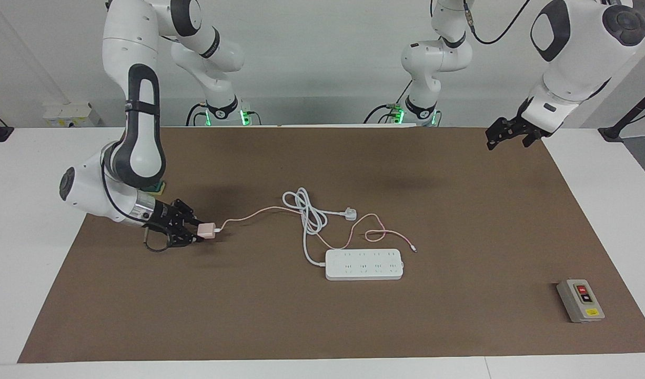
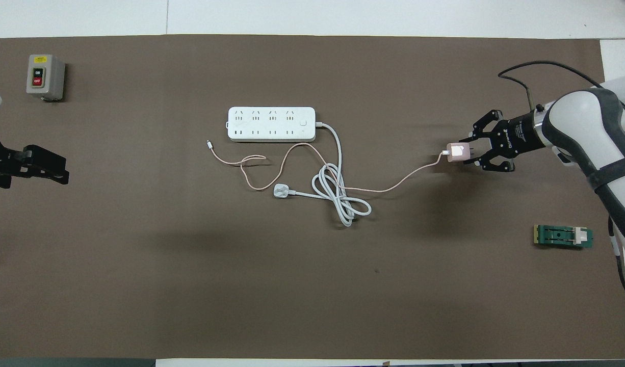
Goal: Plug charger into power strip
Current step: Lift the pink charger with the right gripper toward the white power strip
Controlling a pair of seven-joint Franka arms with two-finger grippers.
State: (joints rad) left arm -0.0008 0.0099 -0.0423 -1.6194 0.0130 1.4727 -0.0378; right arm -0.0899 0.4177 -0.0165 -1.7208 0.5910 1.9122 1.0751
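Observation:
My right gripper (image 1: 199, 231) (image 2: 463, 152) is shut on the charger (image 1: 207, 230) (image 2: 456, 152), a small pale pink cube held just above the mat toward the right arm's end of the table. Its thin pink cable (image 1: 249, 215) (image 2: 394, 186) trails across the mat to a loose loop beside the power strip. The power strip (image 1: 364, 264) (image 2: 271, 124), a long flat white bar with two rows of sockets, lies flat at mid-table. My left gripper (image 1: 505, 134) (image 2: 47, 168) waits open, raised over the mat's edge at the left arm's end.
The strip's thick white cord (image 1: 308, 213) (image 2: 338, 196) lies coiled nearer the robots, ending in a white three-pin plug (image 1: 350, 213) (image 2: 281, 191). A grey box with red and black buttons (image 1: 580, 300) (image 2: 45, 76) stands at the left arm's end. A green part (image 2: 563, 236) lies near the right arm.

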